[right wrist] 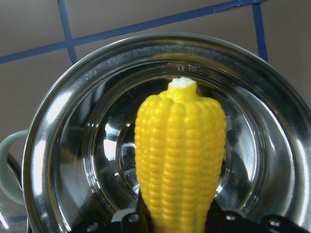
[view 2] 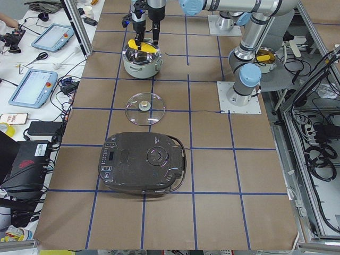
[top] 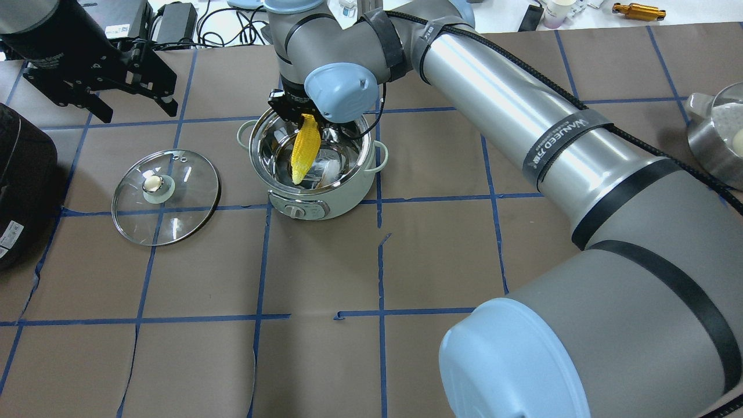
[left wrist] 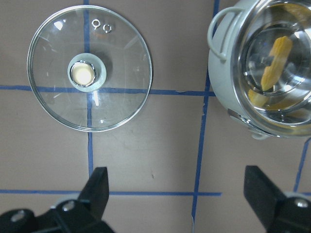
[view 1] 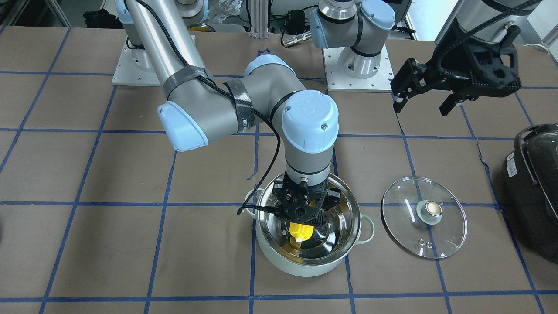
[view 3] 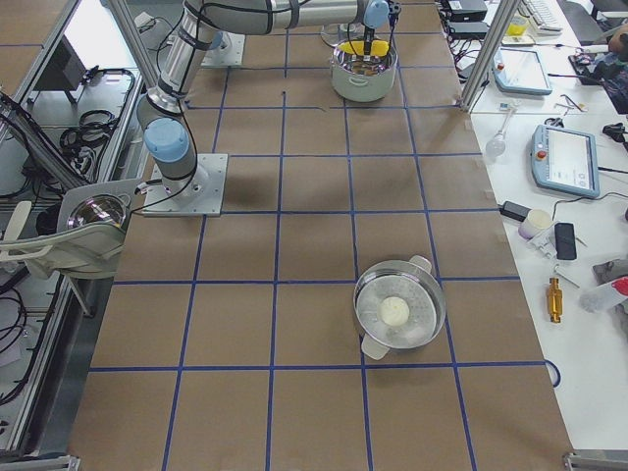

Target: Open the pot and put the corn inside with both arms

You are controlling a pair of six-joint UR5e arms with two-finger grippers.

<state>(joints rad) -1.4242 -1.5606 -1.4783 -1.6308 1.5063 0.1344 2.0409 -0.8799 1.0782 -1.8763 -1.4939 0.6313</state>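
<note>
The pot [view 1: 305, 267] is mirror-shiny steel inside, the lid [view 1: 403, 218] clear glass, the corn [right wrist: 180, 160] bumpy plastic, the worktop [view 1: 130, 244] matt paper.

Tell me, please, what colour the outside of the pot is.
The pot is pale green outside, clearest in the overhead view.

The pale-green pot [top: 338, 194] stands open (glass lid [top: 166, 196] flat beside it) with yellow corn [top: 305, 148] slanting just above it, stub down.

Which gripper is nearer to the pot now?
Right. The right gripper hovers just above the pot, holding the corn; the left gripper hangs open above the table, well apart from it.
</note>
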